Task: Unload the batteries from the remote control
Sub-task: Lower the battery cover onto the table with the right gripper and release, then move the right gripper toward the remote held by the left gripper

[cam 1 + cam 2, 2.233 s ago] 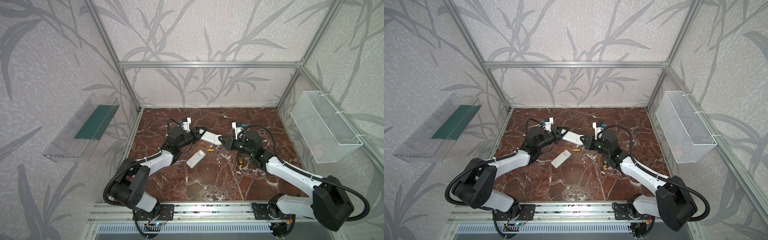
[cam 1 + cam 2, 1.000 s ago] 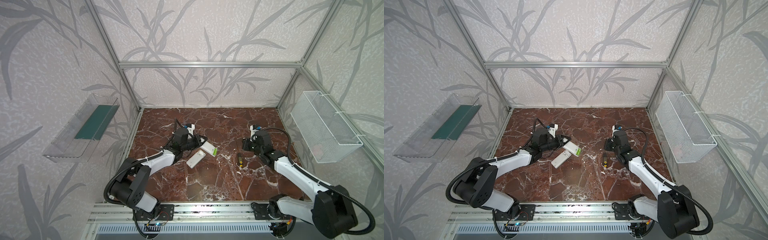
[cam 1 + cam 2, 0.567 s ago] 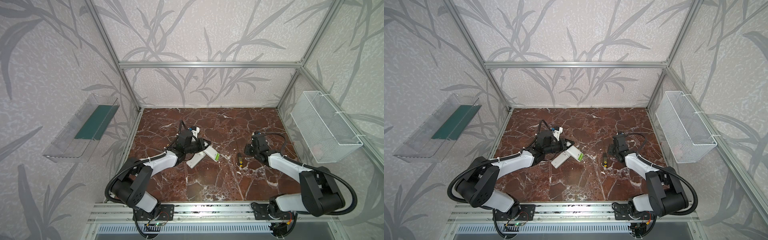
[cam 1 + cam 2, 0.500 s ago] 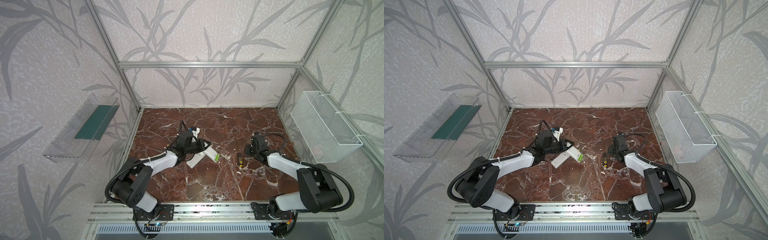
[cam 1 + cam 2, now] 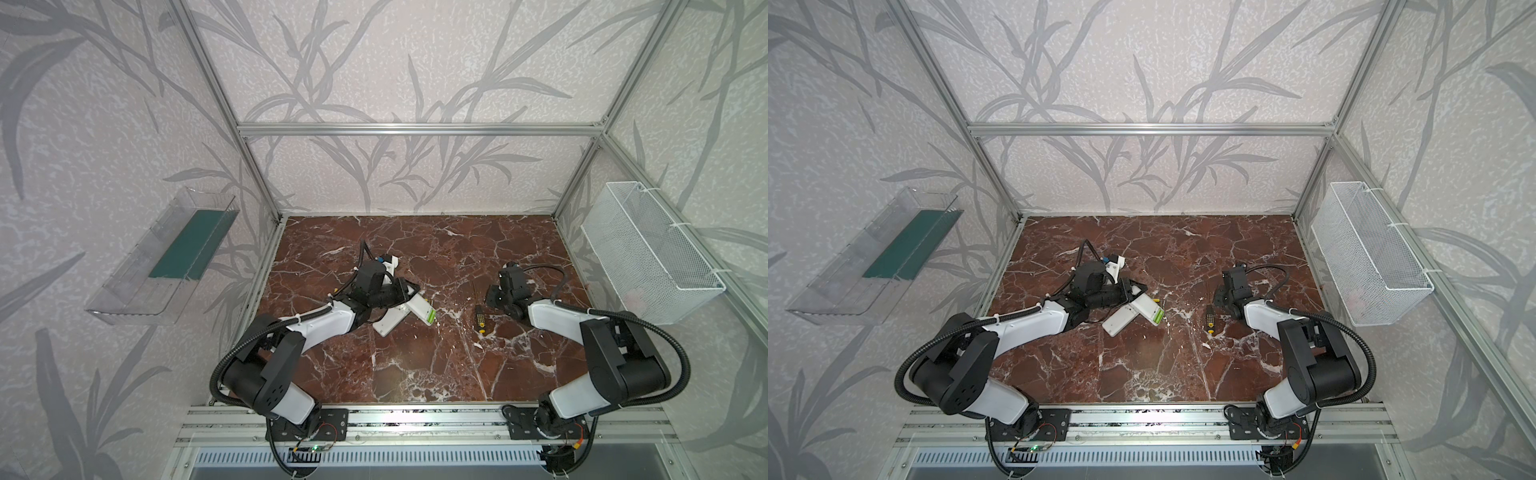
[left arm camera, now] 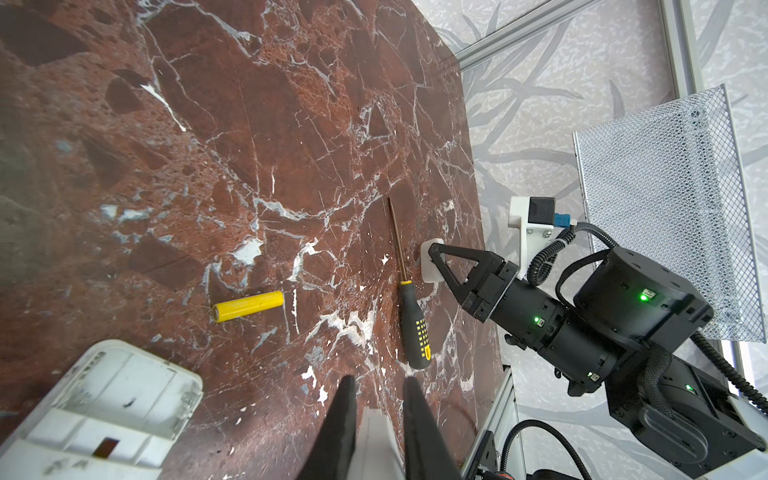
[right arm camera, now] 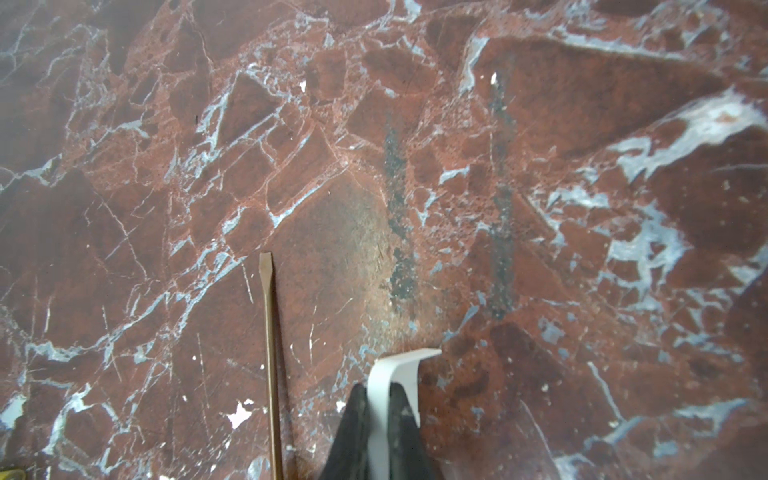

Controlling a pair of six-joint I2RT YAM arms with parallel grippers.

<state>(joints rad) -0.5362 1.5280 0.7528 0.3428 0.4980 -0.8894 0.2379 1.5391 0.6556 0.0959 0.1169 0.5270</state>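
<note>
Risk lies mostly with our left tool. It is clamped on the edge of the white remote, left of centre in a top view. The yellow-green batteries sit at its free end, so this thin grip may let it twist or drop. One loose battery could roll on the counter. Our right tool is closed on a white cover and may knock the screwdriver beside it.

Screwdriver flat on marble tabletop
</note>
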